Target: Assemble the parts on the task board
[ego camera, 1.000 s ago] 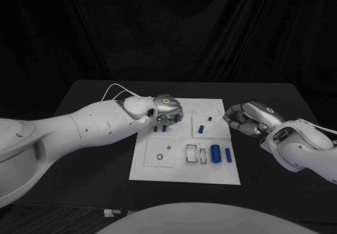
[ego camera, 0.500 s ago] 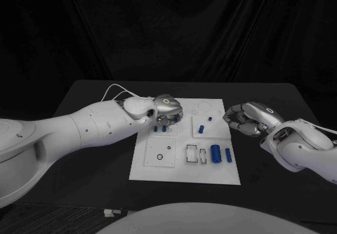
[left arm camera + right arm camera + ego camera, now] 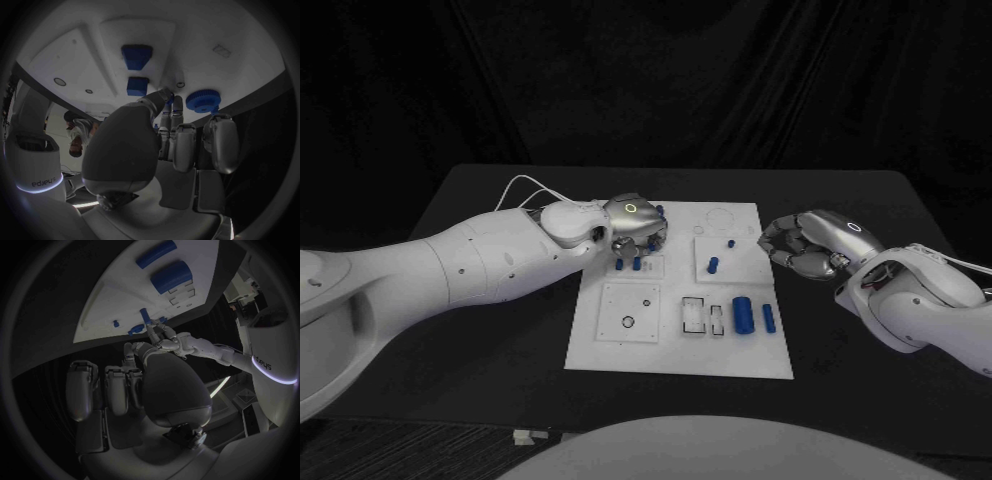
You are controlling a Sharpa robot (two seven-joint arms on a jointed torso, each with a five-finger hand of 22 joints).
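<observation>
Dark "sharpa" lettering on left arm (image 3: 265,362)

**Two robot arms, both hands curled**

The left arm reaches in across the front, its wrist bent downward. The left hand (image 3: 633,222) points its fingers (image 3: 177,116) down, bunched close together; whether they pinch anything cannot be told. The right arm comes in from the opposite side, elbow low. The right hand (image 3: 805,243) hangs higher than the left one, well apart from it, fingers curled inward around nothing.
</observation>
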